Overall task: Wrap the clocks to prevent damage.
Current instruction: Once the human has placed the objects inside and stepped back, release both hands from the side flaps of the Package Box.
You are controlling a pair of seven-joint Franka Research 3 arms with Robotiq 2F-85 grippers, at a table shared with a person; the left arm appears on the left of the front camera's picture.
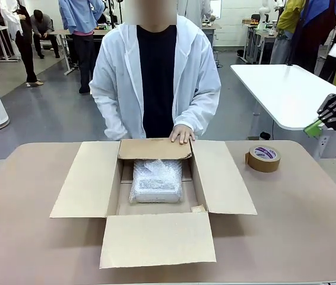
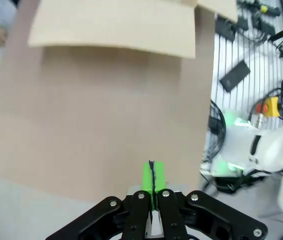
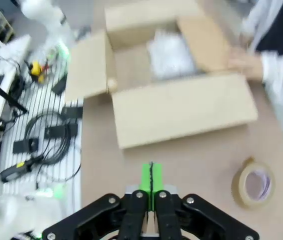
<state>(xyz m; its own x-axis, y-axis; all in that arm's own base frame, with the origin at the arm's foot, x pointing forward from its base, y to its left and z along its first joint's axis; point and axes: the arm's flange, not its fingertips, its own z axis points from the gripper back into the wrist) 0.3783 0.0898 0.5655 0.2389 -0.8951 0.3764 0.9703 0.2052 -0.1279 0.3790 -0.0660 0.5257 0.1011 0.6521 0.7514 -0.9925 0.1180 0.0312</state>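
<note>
Currently, we find the clocks, one bubble-wrapped bundle, lying flat on the floor of the carton, toward its far wall and about midway between its left and right walls. The carton's left, right and near flaps stand spread open above the table. The person's hand rests on the far flap. The bundle's edges run parallel to the carton walls; we cannot settle its long axis, since it reads as nearly square.

The right gripper hangs raised, well to the right of the carton and beyond the tape roll, which stands near the right flap. The left gripper hovers over bare table beside a spread carton flap. Both have their pads pressed together with nothing between them.

We judge that either arm must travel inward over a flap to reach the bundle; neither is clearly nearer.
</note>
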